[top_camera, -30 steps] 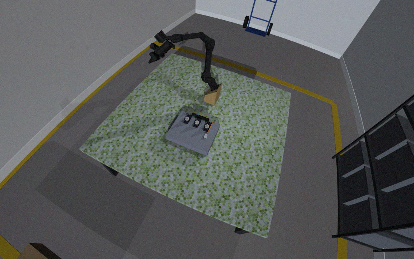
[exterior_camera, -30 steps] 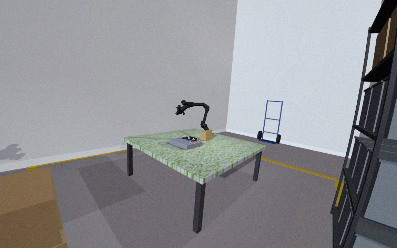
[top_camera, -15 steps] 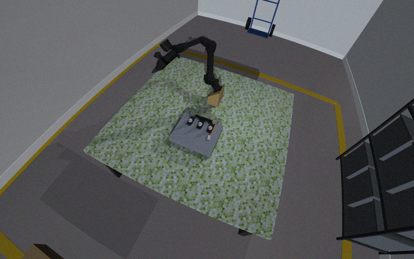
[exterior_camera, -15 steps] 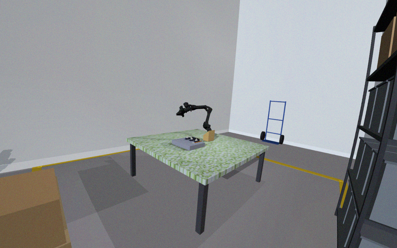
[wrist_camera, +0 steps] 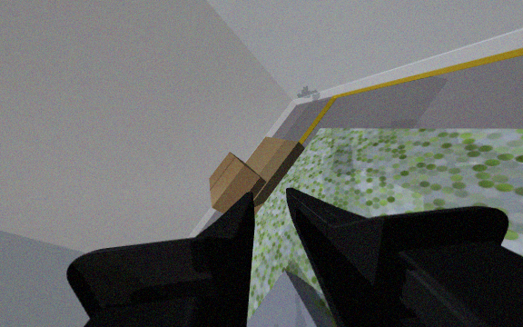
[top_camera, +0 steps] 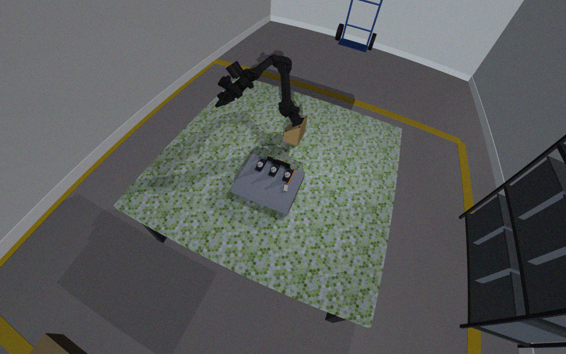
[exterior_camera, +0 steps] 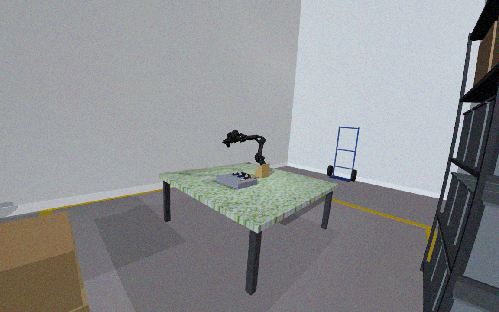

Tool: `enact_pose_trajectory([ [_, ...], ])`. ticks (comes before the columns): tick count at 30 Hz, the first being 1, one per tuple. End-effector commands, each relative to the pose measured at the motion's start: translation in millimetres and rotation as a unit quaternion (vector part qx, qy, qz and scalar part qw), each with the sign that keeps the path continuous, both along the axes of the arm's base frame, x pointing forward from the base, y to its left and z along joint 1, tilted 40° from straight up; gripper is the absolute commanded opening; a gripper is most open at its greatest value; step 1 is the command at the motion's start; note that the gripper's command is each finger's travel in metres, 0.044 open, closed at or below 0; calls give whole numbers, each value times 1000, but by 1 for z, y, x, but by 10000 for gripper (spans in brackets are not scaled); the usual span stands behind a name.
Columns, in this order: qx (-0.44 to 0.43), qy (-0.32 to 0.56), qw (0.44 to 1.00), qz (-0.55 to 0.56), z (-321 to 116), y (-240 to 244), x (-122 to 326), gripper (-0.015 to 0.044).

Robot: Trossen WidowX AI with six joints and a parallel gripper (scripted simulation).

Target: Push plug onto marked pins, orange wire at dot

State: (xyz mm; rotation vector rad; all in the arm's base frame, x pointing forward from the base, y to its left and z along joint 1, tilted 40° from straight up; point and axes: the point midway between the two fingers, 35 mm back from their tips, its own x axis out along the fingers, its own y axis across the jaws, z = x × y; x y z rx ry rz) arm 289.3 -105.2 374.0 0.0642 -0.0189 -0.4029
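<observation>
The grey holder (top_camera: 261, 193) (exterior_camera: 228, 182) sits mid-table, with three dark servos with pale tops. Its corner shows low between my fingers in the wrist view. An orange lead (top_camera: 292, 175) runs from the right-hand servo in the top view to a small pale block (top_camera: 285, 188) on the holder; the plug is too small to make out there. A dark pin strip (top_camera: 278, 161) lies along the arm-side edge; single pins, band and dot are unreadable. My gripper (top_camera: 218, 105) (exterior_camera: 223, 143) (wrist_camera: 270, 195) is high above the table, away from the holder, partly open with nothing between its fingers.
The arm stands on a wooden wedge base (top_camera: 294, 134) (exterior_camera: 262, 170) near the holder's pin side. The patterned table (top_camera: 328, 211) (exterior_camera: 282, 190) carries both. Cardboard boxes (wrist_camera: 236, 186), shelving (top_camera: 513, 246) and a blue hand truck (exterior_camera: 347, 150) stand beyond the table.
</observation>
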Motion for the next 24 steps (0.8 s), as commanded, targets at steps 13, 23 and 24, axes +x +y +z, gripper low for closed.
enact_pose_trajectory([
  [13, -35, -13, 980, 196, -48, 104, 29, 115],
  [23, 7, 131, 976, 172, -95, 107, 80, 115],
  [24, 11, 147, 975, 169, -102, 107, 85, 115],
])
